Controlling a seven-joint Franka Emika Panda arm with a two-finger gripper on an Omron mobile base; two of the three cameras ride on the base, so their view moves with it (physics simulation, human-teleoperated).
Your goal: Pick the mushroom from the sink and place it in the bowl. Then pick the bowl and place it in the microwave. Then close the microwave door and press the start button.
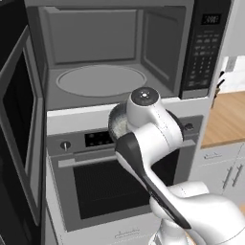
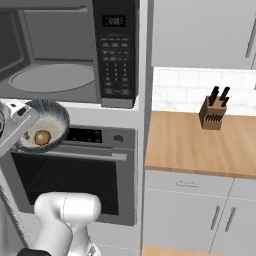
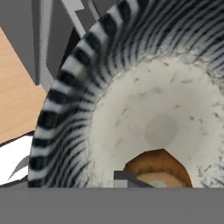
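Bowl (image 2: 43, 131) hangs in mid-air at the hand, in front of the oven (image 2: 75, 170), below the open microwave (image 1: 105, 57) at about 7 o'clock from the turntable (image 1: 101, 80). Mushroom (image 2: 42, 137) sits inside the bowl. Fingers mostly hidden; they clamp the rim.

Risk: if the hold is loosening here, the bowl drops short of the cavity. Lifting too low would knock the rim against the microwave's sill and tip the mushroom out.

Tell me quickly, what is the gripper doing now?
Gripper: at the rim of the bowl, mushroom inside; closed.
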